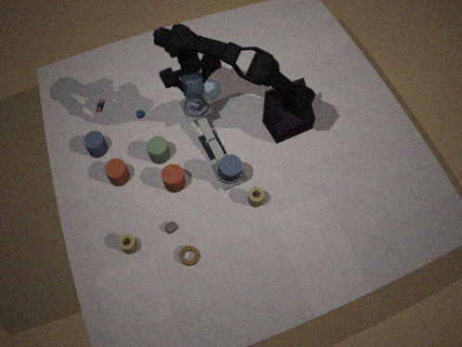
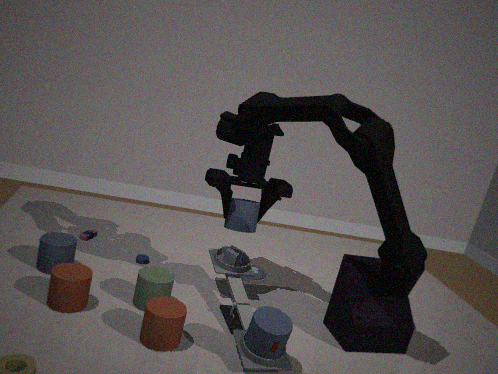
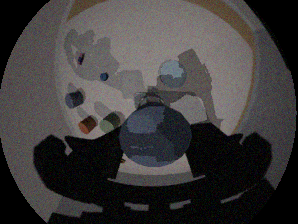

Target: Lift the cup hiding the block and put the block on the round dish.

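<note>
My gripper (image 1: 192, 87) (image 2: 242, 218) (image 3: 153, 124) is shut on a blue-grey cup, which hangs in the air above the far end of the balance (image 1: 207, 130) (image 2: 238, 290). A small grey lump (image 1: 196, 106) (image 2: 233, 257), apparently the block, sits uncovered inside the ring on that end; its shape is dim. The other blue cup (image 1: 230, 168) (image 2: 268, 332) stands on the near end, with a small red mark on its side. The pale blue round dish (image 1: 213, 89) (image 2: 257, 272) (image 3: 172, 73) lies beside the far end, with nothing seen on it.
Left of the balance stand a green cylinder (image 1: 159, 149) (image 2: 153, 287), two orange cylinders (image 1: 117, 172) (image 1: 173, 178) and a blue cylinder (image 1: 96, 144). A small blue piece (image 1: 140, 113) and a red-dark piece (image 1: 100, 106) lie farther back. A yellow hollow cylinder (image 1: 256, 202) stands near the balance.
</note>
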### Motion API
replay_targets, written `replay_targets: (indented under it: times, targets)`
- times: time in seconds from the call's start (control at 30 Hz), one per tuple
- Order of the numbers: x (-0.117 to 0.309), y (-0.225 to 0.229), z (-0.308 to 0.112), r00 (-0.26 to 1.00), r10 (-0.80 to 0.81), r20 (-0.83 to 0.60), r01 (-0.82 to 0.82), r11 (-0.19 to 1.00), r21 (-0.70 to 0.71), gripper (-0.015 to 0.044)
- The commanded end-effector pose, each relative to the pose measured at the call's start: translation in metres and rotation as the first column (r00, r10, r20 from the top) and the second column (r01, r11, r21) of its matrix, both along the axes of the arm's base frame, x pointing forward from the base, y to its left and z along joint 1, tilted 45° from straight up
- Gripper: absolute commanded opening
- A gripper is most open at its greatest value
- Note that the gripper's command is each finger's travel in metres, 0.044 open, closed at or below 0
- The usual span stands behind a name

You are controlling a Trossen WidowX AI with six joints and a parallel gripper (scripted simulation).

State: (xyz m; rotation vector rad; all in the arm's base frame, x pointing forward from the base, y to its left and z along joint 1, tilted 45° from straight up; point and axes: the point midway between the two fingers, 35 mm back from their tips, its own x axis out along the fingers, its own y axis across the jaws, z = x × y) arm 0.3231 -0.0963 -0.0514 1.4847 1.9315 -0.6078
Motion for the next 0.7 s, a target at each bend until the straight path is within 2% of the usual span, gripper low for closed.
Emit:
replay_targets:
  times: [0.0, 0.37, 0.67]
  targets:
    - [0.000, -0.001, 0.000, 1.000, -0.002, 0.001, 0.002, 1.000, -0.001, 0.0000]
    - [-0.001, -0.002, -0.002, 1.000, -0.001, 0.002, 0.001, 1.000, -0.002, 0.0000]
    - [-0.042, -0.041, -0.051, 1.000, 0.010, 0.018, -0.009, 1.000, -0.028, 0.0000]
